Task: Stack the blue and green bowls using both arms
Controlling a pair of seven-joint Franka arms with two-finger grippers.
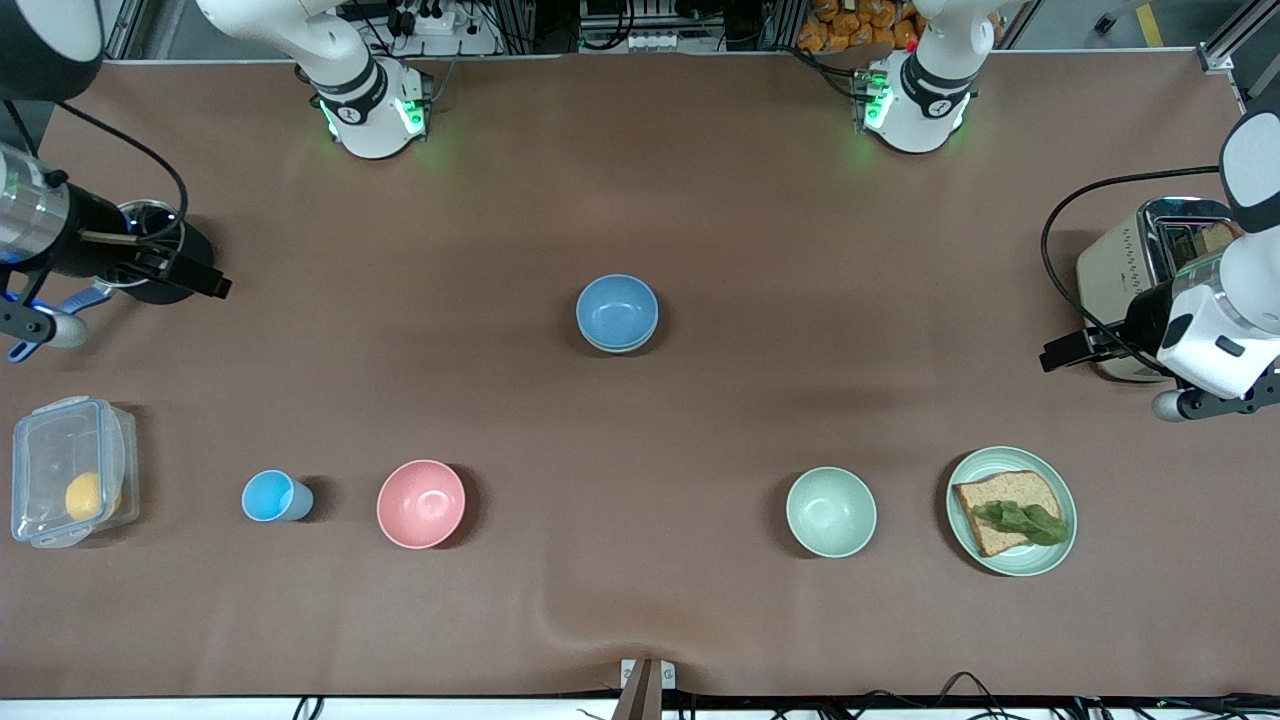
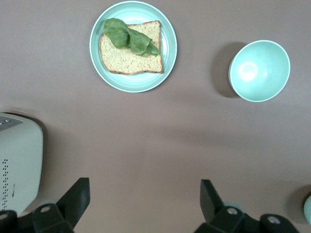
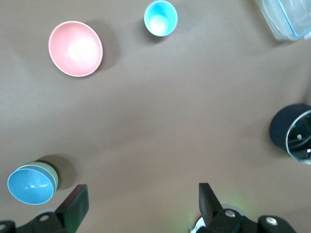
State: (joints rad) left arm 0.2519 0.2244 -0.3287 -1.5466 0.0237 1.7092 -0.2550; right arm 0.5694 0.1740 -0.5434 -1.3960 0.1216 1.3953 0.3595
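You're looking at the blue bowl (image 1: 617, 311) already sitting nested in the green bowl (image 3: 50, 173) mid-table. Left gripper (image 2: 141, 206) by the toaster (image 1: 1150, 262) and right gripper (image 3: 138, 206) are both hanging apart, empty. Reaching again is risking knocking the stack.

blue bowl (image 1: 617, 309) nested in green bowl (image 3: 50, 173)

both arms wait raised, left gripper (image 2: 141, 204) and right gripper (image 3: 141, 204) open.
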